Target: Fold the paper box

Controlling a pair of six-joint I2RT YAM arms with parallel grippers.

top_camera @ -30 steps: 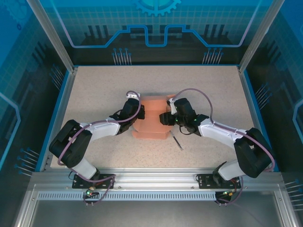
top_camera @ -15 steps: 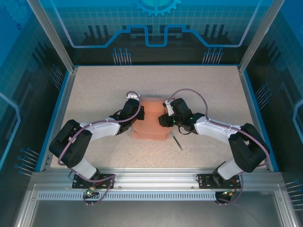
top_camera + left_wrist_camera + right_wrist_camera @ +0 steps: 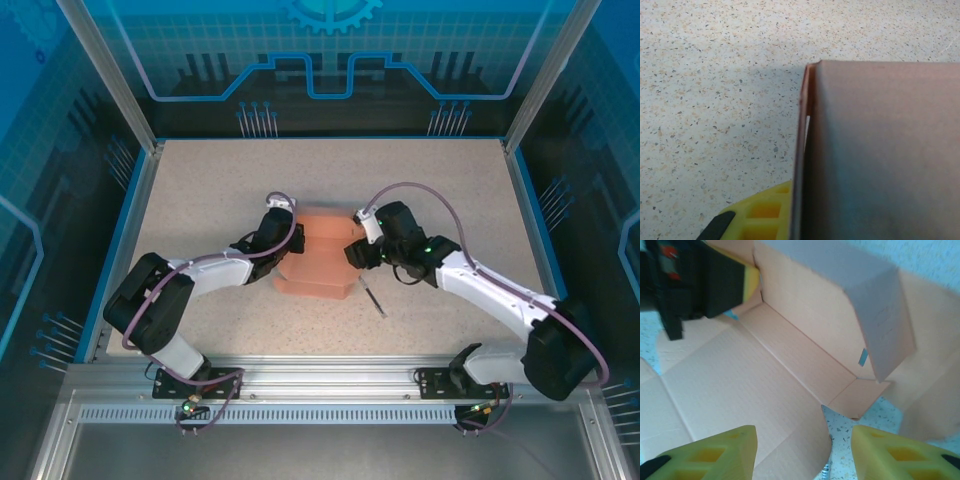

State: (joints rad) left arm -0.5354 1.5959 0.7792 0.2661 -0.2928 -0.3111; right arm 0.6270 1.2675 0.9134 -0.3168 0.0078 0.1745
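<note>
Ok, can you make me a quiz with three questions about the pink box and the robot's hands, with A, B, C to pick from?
1. What colour is the paper box?
A. blue
B. salmon-pink
C. green

2. Where does the thin dark stick lie?
A. on the table next to the box, on the right arm's side
B. inside the box
C. at the table's far edge

3. How is the right hand?
A. shut on the stick
B. shut on a box flap
C. open, above the box

Answers:
1 B, the cardboard looks pink from above.
2 A, it lies on the speckled top just off the box's near right corner.
3 C, its yellow fingers stand apart with nothing pinched.
</note>
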